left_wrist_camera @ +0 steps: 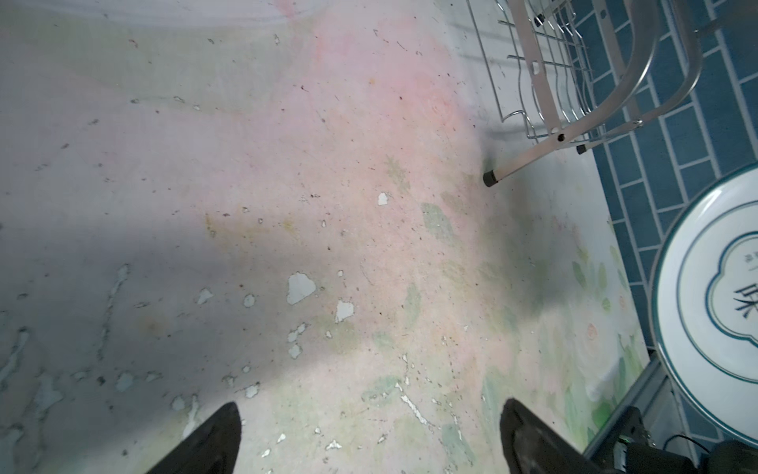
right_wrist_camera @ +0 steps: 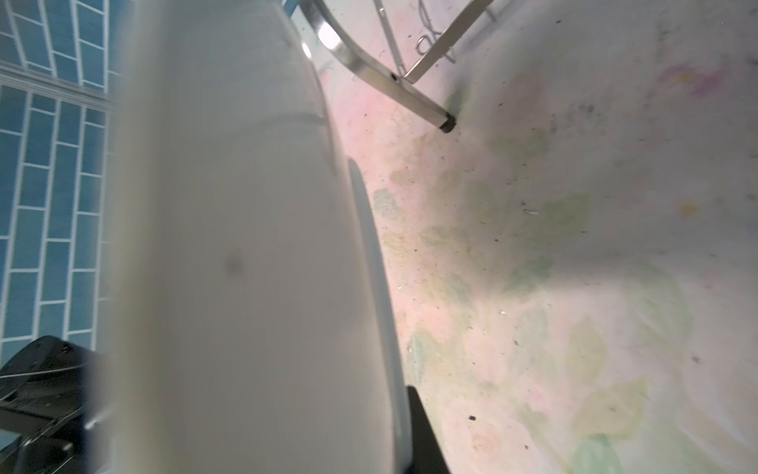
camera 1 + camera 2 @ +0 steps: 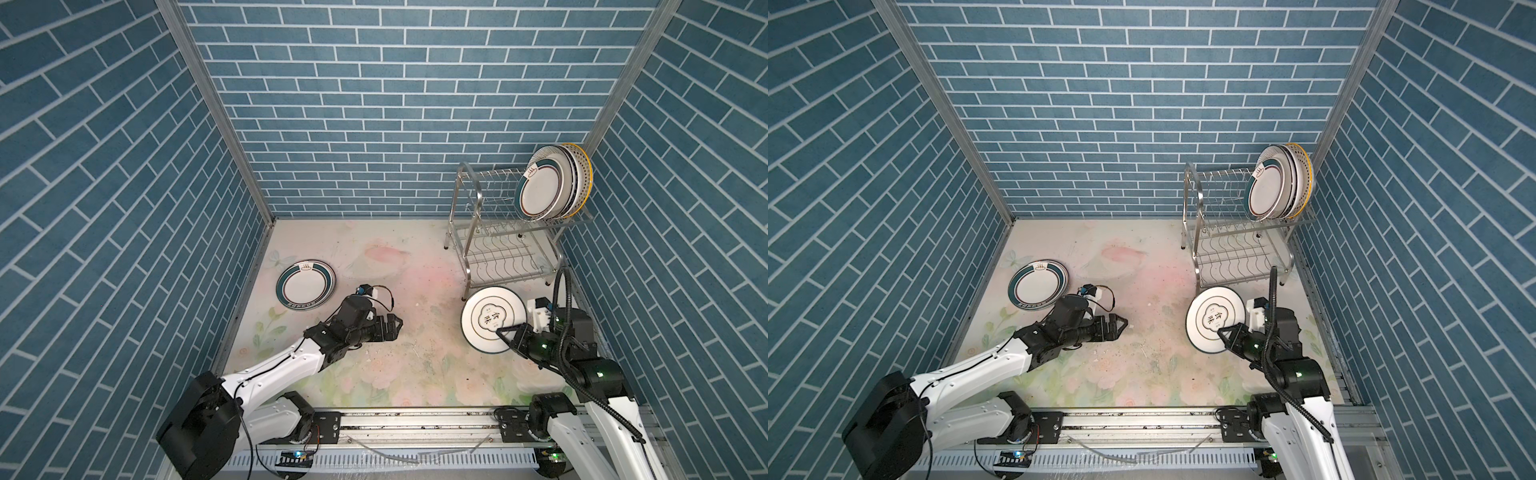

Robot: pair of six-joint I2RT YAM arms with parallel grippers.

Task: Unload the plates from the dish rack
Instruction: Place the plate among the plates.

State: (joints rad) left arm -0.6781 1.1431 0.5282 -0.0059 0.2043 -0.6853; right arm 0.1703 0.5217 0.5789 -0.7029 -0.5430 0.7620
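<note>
The plates (image 3: 550, 185) left to unload stand on edge in a tight row at the right end of the upper tier of the dish rack (image 3: 490, 232), a teal-banded one in front and a yellow-dotted rim at the back. Their rims overlap, so the count is hard to make out, perhaps four or five. The rack stands in the far right corner of the table (image 3: 374, 257), close to the back and right walls.

One more plate, the held plate (image 3: 490, 318), is white with a teal ring and Chinese characters in a lobed frame. It hangs tilted above the table, just beside the rack's near front leg. The right gripper (image 3: 503, 330) is clamped on its near rim. In the right wrist view the plate's blurred underside fills most of the left half of the picture and hides all but one dark finger (image 2: 424, 431). In the left wrist view the picture edge cuts the plate off.

A teal-banded plate (image 3: 306, 286) lies flat near the left wall. The left gripper (image 1: 369, 443) hovers over the middle of the table with jaws spread wide and nothing between them. Worn floral tabletop lies open between the two arms and in front of the rack.
</note>
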